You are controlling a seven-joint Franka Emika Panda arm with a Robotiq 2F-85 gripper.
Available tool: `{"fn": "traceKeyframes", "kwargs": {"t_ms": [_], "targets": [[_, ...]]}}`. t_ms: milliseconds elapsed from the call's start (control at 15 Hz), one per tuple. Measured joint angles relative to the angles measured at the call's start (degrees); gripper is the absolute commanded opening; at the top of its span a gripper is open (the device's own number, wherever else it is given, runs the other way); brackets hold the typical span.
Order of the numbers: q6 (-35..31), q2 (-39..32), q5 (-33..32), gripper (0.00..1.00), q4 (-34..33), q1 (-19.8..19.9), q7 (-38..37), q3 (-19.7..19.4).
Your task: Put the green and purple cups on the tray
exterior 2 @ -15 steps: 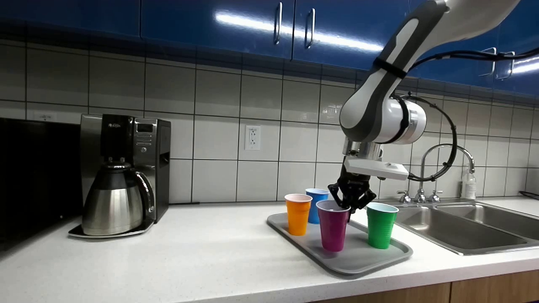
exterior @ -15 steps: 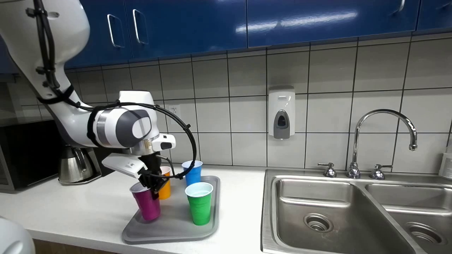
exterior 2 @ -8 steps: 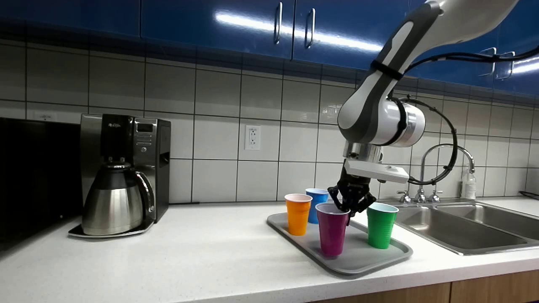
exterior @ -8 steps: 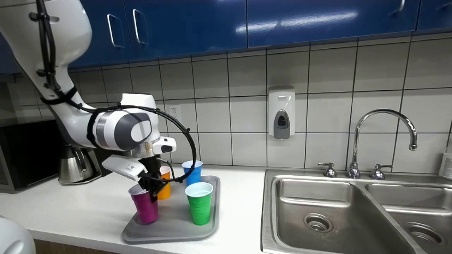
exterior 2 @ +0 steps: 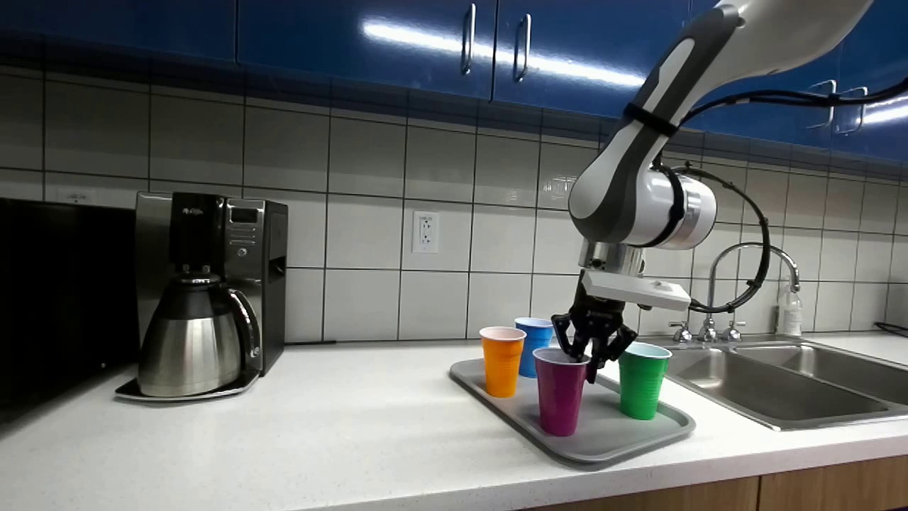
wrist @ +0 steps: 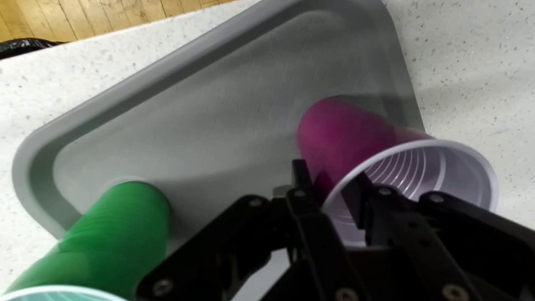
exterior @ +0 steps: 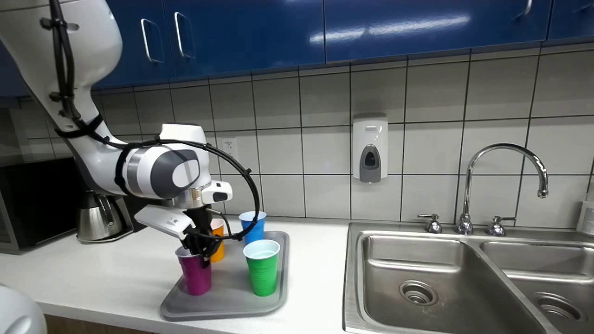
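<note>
The purple cup (exterior: 196, 278) stands on the grey tray (exterior: 222, 308), near its front corner; it also shows in an exterior view (exterior 2: 559, 404) and in the wrist view (wrist: 334, 129). The green cup (exterior: 263, 273) stands upright on the tray to one side, also in the wrist view (wrist: 121, 234). My gripper (wrist: 330, 168) is open around the purple cup's rim. One finger (wrist: 301, 175) is outside the wall and the other is inside the cup, with a visible gap between them. In an exterior view the gripper (exterior 2: 587, 365) hangs at the rim.
An orange cup (exterior 2: 502, 365) and a blue cup (exterior 2: 533, 348) stand on the tray's far part. A coffee maker with a steel carafe (exterior 2: 191, 341) stands on the counter. A steel sink (exterior: 417, 264) with a faucet (exterior: 506, 148) lies beside the tray.
The purple cup has come down a little and now rests on the tray. The gripper fingers, shut on its rim before, have spread apart. The green cup has not moved.
</note>
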State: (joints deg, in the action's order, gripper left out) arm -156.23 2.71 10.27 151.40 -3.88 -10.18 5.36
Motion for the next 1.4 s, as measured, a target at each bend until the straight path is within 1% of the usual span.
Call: {"fn": "traceKeyframes", "kwargs": {"t_ms": [333, 400, 800, 1200, 1400], "targets": [[0.0, 0.0, 0.0, 0.95, 0.0, 0.0, 0.4, 0.0], [0.0, 0.1, -0.1, 0.99, 0.0, 0.0, 0.5, 0.0], [-0.1, 3.0, -0.2, 1.0, -0.1, -0.8, 1.4, 0.0], [0.0, 7.4, -1.2, 1.0, 0.1, -1.2, 2.4, 0.0], [0.4, 10.1, -1.2, 1.0, 0.8, -2.2, 3.5, 0.0]]}}
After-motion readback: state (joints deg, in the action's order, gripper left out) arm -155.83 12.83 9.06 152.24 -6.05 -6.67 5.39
